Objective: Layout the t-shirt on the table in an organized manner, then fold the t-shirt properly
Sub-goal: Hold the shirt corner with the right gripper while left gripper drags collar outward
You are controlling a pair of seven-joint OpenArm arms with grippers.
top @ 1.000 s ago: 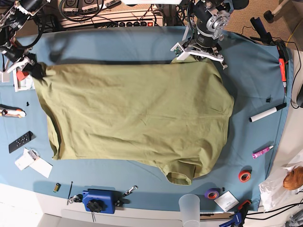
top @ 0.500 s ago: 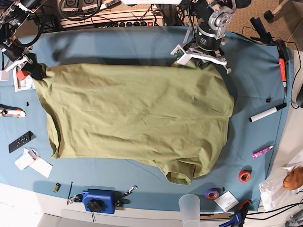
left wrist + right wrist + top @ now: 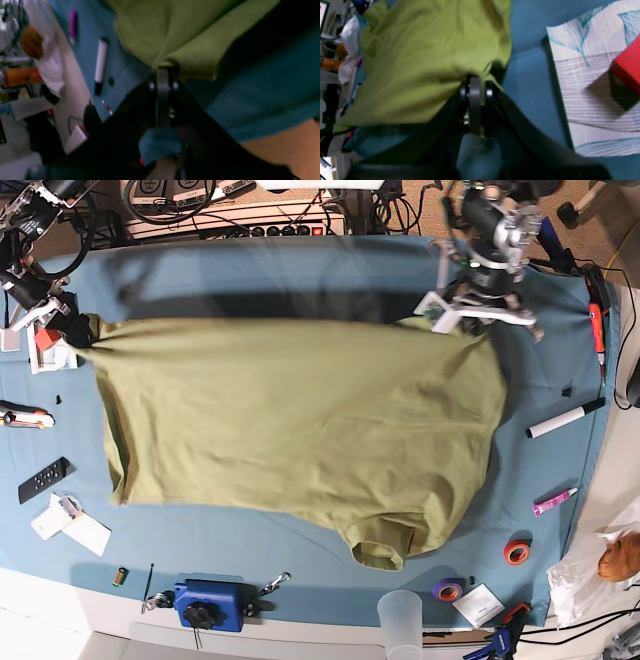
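1. On the left of the base view, the right gripper (image 3: pixel 62 323) is pinched shut on one top corner of the shirt (image 3: pixel 300 430). Its wrist view shows green cloth squeezed between the closed fingers (image 3: pixel 475 100).
2. The shirt lies in the middle of the table (image 3: pixel 300 270). Its top edge is lifted high, and its lower part rests on the blue cloth. One sleeve (image 3: pixel 382 548) sticks out at the bottom.
3. On the right of the base view, the left gripper (image 3: pixel 478 312) is shut tight on the other top corner. Its wrist view is blurry, but the fingers (image 3: pixel 162 85) look closed on the cloth edge.
4. To do this step well, I think both grippers should hold tight and pull apart gently, so the top edge goes straight.
5. Both corners should come down together and at the same height, so no new wrinkles form.
6. Pulling too hard could slip a corner free or drag the shirt toward the marker (image 3: pixel 566 419).
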